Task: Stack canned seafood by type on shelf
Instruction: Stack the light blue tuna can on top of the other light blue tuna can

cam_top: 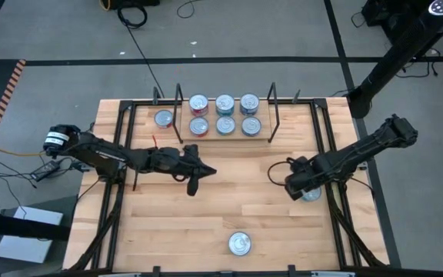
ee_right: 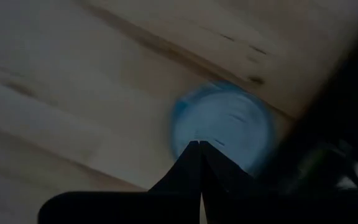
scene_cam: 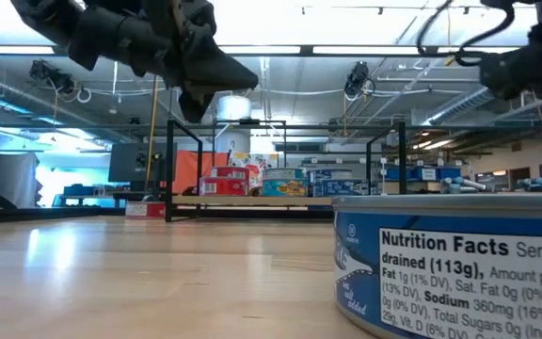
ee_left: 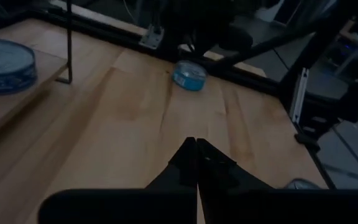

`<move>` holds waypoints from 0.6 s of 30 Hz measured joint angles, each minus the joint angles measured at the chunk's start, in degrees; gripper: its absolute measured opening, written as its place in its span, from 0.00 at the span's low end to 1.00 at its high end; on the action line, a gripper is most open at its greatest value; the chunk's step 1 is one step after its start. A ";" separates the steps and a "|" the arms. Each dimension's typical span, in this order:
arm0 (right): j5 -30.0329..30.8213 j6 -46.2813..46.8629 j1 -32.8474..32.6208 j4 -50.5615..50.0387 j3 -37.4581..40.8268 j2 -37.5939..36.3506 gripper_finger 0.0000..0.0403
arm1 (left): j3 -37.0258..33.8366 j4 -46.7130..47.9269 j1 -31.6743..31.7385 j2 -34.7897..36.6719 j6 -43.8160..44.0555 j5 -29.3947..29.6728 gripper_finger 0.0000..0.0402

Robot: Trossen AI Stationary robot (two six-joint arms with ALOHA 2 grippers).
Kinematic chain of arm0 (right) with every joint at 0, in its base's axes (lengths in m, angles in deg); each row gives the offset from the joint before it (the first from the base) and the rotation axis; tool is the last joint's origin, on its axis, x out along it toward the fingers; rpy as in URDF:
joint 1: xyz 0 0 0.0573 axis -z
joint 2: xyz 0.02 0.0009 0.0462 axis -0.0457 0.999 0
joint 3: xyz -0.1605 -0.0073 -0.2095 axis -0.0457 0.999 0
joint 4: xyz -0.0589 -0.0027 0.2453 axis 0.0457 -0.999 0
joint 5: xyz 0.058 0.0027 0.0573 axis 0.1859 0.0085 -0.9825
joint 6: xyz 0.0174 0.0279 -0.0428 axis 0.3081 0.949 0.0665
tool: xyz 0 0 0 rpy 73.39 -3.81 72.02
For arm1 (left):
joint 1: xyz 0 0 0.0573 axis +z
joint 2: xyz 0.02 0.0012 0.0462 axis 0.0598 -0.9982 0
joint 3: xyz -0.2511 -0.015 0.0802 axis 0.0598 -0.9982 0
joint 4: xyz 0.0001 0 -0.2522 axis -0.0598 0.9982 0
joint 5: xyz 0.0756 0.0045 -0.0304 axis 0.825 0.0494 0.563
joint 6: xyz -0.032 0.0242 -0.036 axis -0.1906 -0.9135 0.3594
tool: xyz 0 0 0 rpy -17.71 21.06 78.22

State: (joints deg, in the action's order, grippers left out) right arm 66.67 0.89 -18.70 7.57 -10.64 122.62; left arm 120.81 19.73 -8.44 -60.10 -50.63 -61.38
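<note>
From above, six tins point(cam_top: 224, 115) already sit in two rows on the shelf point(cam_top: 263, 137) at the table's point(cam_top: 175, 223) far edge, while three remain loose: one point(cam_top: 164, 118) left of the shelf, one point(cam_top: 240, 244) near the front edge, and one point(cam_top: 311, 194) by the right edge under the right gripper point(cam_top: 293, 187). The left gripper point(cam_top: 193, 183) hangs mid-table over open wood, fingers pressed together and empty in its wrist view. The right wrist view shows that blue tin point(ee_right: 222, 127) just beyond closed fingertips point(ee_right: 194, 155), so roughly a third seems left.

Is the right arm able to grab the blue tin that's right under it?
Probably yes. The right gripper hangs just above the blue tin at the table's right edge, and nothing lies between them. Its fingers are shut, though, so they would have to open first.
</note>
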 joint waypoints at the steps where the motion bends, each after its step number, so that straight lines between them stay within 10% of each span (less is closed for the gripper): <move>1: -0.27 0.48 -0.16 -0.88 0.18 -0.01 0.02 | -0.06 -0.64 -0.09 0.00 0.02 0.28 0.00; 18: 4.16 8.40 -1.14 15.06 11.94 0.13 0.02 | 0.05 -2.77 -0.25 0.00 -2.96 3.27 0.00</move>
State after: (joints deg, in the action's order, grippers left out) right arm 70.83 9.29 -19.84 22.63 1.30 122.74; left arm 120.86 16.96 -8.68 -60.10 -53.59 -58.11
